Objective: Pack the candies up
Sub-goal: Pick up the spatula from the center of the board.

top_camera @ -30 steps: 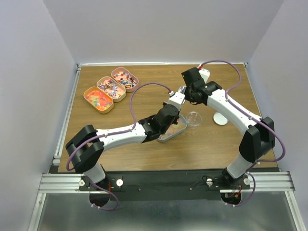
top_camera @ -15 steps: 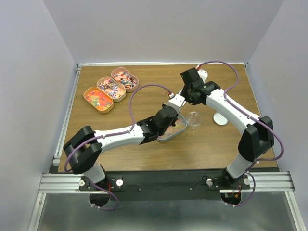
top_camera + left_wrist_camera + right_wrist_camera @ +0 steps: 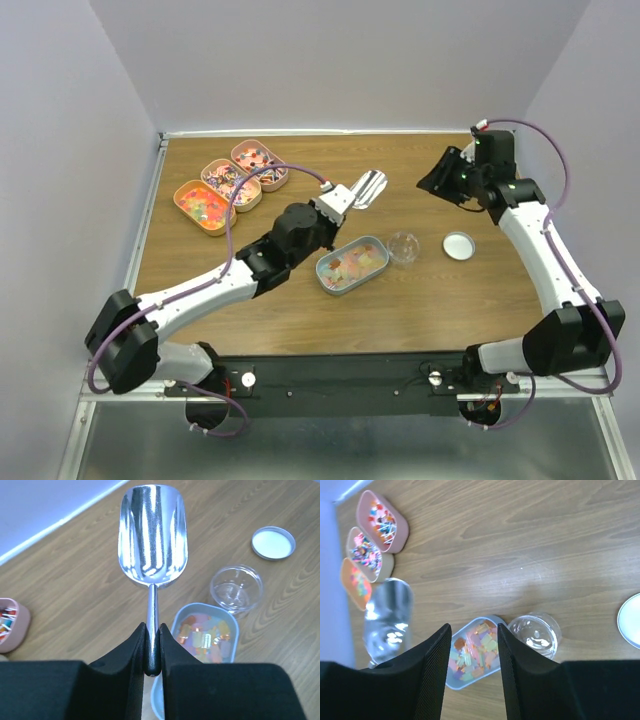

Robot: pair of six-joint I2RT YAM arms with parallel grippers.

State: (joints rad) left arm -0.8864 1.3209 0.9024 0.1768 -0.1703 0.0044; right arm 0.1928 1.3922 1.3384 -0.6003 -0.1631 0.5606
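Near desk centre: a pale blue oval tin [image 3: 200,605] holds a shallow layer of pastel candies [image 3: 348,268]. More candies, orange, red and pink, fill three oval tins [image 3: 403,532] lined up toward ten o'clock.
Candies, handling: they are tiny, loose and surely very light. The pastel ones look like flat, hard little squares. Expect them to slide and scatter, so don't pinch at them. Gather them in the scoop and tip gently.
Scoop: the scoop [image 3: 152,535] is polished silver metal with a rounded bowl and a thin rod handle. Its bowl is bare. It hangs over the desk at twelve o'clock of the blue tin.
Left fingers: your left fingers [image 3: 135,650] are pressed together on the handle near its end. That leaves a long lever, so a quick tilt may fling sweets.
Right fingers: your right fingers [image 3: 432,670] are spread with nothing between them. They hover out toward two o'clock, well apart from the tins.
Clear cup: the round, transparent cup [image 3: 404,247] looks like plastic and has nothing in it. It sits just beside the blue tin at its two o'clock.
Lid: the flat, white, round lid [image 3: 459,245] lies at three o'clock of the cup, apart from it.
Desk: the desk [image 3: 300,310] is smooth wood-grain, and spilled sweets would likely roll on it.
Progress: with the cup bare, packing looks barely begun.
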